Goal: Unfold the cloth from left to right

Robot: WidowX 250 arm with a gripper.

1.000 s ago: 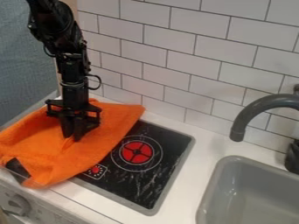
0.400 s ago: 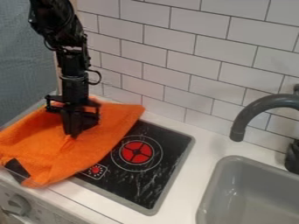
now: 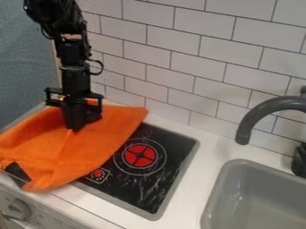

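- Below and left of the stove (image 3: 138, 183), on the front panel, a round knob (image 3: 19, 208).
- Left of the stove and over part of it, an orange cloth (image 3: 44, 147), rumpled, with a dark patch (image 3: 17, 172) near a front corner.
- Left of the stove's uncovered part, the end effector (image 3: 74, 129), pointing down, narrow, pinched on a raised fold of the cloth.
- Right of the stove, white tabletop (image 3: 197, 172).
- Farther right of the stove, a gray sink (image 3: 216, 203) beneath a curved dark tap (image 3: 266, 109).
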